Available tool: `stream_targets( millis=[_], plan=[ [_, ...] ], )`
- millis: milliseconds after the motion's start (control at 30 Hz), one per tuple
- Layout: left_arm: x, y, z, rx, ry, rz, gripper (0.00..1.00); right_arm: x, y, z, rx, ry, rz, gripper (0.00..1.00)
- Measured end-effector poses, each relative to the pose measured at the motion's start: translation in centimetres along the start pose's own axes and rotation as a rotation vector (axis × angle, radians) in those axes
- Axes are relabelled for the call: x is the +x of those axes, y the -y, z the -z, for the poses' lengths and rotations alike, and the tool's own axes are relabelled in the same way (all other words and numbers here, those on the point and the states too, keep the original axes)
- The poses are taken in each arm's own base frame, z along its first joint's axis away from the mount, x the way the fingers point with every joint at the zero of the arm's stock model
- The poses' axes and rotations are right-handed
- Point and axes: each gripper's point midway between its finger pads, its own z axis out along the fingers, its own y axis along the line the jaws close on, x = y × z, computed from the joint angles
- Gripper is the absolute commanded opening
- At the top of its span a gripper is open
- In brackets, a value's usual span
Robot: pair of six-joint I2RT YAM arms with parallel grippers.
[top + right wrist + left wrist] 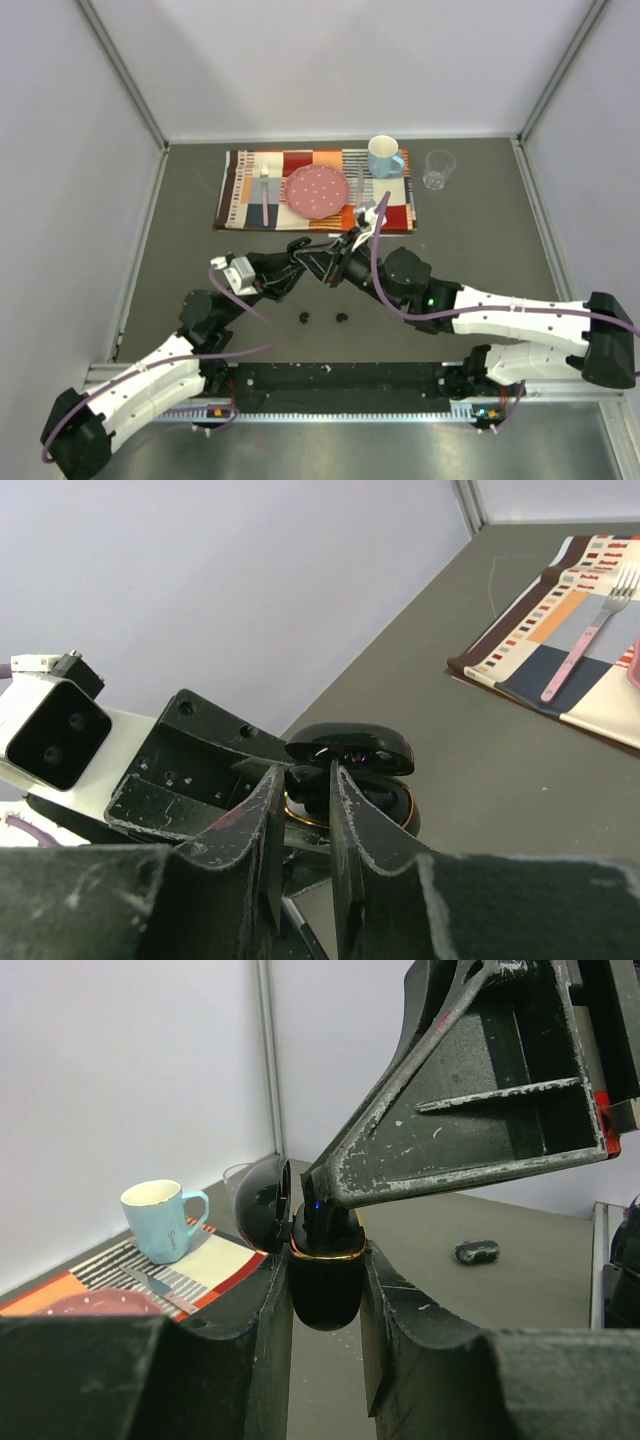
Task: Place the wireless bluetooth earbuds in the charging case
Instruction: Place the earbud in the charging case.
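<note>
My left gripper is shut on the black charging case, held upright off the table by its lower shell. The case has a gold rim, and its lid stands open. My right gripper reaches about level to the open case from the right. Its fingers are close together on the case at the rim, where a blue light glows. In the top view both grippers meet mid-table, left and right. Two earbuds lie on the table in front of them.
A striped placemat at the back carries a fork, a pink plate, a second utensil and a blue mug. A clear glass stands to its right. Walls close in on three sides.
</note>
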Motion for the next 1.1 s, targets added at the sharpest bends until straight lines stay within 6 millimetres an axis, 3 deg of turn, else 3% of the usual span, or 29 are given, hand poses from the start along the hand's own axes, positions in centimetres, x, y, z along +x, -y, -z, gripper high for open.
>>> stream_targets(
  millis=[67,500,900,1100],
  plan=[
    [0.0,-0.1,0.1,-0.006,0.002,-0.001,0.00,0.1,0.0,0.0,0.002,-0.003,0.000,0.00],
    [0.0,-0.2,0.1,-0.014,0.003,0.002,0.00,0.2,0.0,0.0,0.016,-0.013,-0.006,0.23],
    [-0.1,-0.2,0.0,-0.015,0.007,0.001,0.00,-0.4,-0.3,-0.1,0.025,-0.016,-0.021,0.35],
    [-0.2,-0.3,0.0,-0.016,0.007,0.000,0.00,-0.9,-0.5,-0.2,0.027,-0.007,-0.026,0.35]
  ],
)
